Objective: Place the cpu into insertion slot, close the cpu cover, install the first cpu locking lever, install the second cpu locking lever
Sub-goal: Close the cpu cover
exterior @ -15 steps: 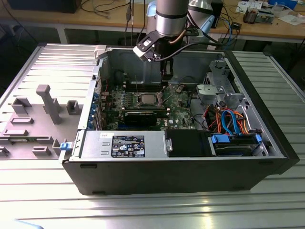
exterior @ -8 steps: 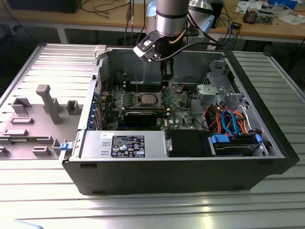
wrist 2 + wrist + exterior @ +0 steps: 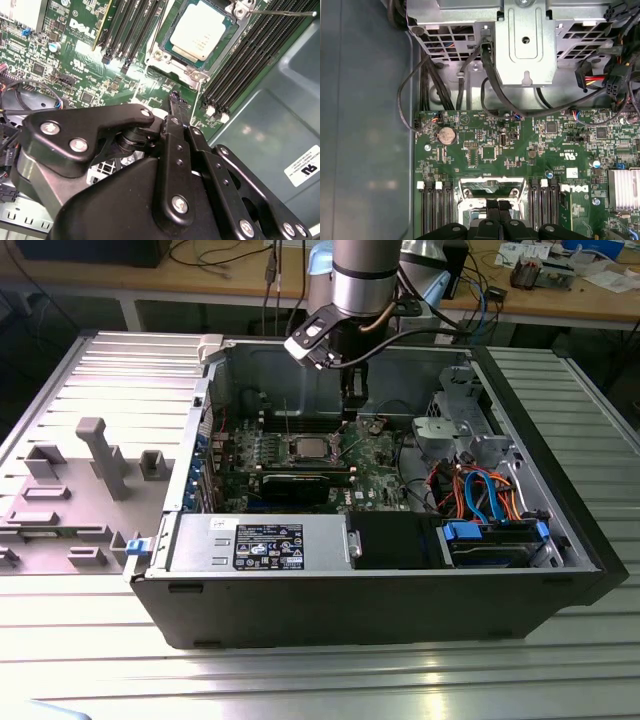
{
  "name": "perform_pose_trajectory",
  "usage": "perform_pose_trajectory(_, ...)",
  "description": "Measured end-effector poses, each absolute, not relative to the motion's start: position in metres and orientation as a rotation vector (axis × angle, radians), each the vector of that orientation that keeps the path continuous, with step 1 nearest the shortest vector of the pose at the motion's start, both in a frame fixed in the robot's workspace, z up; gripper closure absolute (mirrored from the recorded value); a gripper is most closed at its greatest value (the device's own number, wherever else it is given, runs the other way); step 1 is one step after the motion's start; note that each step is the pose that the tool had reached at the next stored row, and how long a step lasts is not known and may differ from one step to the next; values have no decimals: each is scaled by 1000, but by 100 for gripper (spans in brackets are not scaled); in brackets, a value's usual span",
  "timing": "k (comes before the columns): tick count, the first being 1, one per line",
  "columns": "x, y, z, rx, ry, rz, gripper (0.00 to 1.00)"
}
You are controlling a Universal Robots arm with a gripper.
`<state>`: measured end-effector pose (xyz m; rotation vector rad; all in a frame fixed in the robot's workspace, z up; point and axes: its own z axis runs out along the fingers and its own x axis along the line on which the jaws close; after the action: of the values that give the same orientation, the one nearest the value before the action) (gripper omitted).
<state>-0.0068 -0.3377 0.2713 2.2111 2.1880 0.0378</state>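
Tool [image 3: 175, 96] in the foreground, fingers closed, gripping nothing visible, just beside the socket. Cpu [image 3: 197, 30] seated in its slot, upper centre of frame. Cpu cover [image 3: 223, 45] appears lowered. One locking lever [image 3: 285, 12] juts free; both levers judged outstanding.

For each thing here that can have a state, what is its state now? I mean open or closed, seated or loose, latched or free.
cpu: seated in its socket, metal top up.
cpu cover: down around the cpu, as far as the second wrist view shows.
locking lever: sticking out free, not latched.
gripper: shut, holding nothing, near the socket.
computer case: lying flat, side open.
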Motion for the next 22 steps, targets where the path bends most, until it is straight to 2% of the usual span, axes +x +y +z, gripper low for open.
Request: perform_pose_trajectory(22,8,-338,271,2211,2188,38,89)
